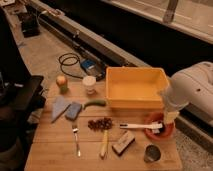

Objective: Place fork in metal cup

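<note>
The fork (76, 139), slim and silver, lies on the wooden table (55, 155) at front left, with its handle toward the front edge. At the front right corner the metal cup (151, 153) stands upright, small, grey and dark inside. My white arm (192, 87) comes in from the right. Its gripper (170, 116) hangs over the right rim of the orange bowl, open with nothing in it. It is far from the fork and a little behind the cup.
A big yellow bin (135, 88) fills the back right. The orange bowl (160, 131) holds a white-handled utensil (137, 126). Also on the table are a white cup (89, 84), an apple (61, 81), blue-grey cloths (65, 108), a green pod (95, 103), dark berries (101, 123), a yellowish stick (104, 144) and a brown block (123, 142).
</note>
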Tool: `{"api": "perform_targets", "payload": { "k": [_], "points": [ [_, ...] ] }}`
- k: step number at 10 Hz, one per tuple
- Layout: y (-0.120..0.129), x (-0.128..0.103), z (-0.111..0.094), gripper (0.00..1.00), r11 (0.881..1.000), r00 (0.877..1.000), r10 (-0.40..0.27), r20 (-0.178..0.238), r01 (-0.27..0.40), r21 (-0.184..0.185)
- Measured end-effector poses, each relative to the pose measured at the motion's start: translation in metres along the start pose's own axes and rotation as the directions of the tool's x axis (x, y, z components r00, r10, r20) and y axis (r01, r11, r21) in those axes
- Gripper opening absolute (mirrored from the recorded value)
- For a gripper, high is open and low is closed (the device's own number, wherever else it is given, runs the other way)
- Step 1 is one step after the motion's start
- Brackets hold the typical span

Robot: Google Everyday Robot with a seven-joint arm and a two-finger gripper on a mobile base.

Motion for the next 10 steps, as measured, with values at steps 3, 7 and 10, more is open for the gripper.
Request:
{"api": "perform_targets", "payload": {
  "k": [3, 7, 10],
  "points": [
    [0.005, -0.04, -0.004, 0.8, 0.993, 0.99, -0.119, 0.08, 0.119, 0.009],
    [0.003, -0.022, -0.006, 0.8, 0.991, 0.991, -0.129, 0.032, 0.129, -0.023],
    [-0.007, -0.012, 0.01, 0.8, 0.976, 0.977, -0.21, 0.026, 0.211, -0.05]
  ]
}}
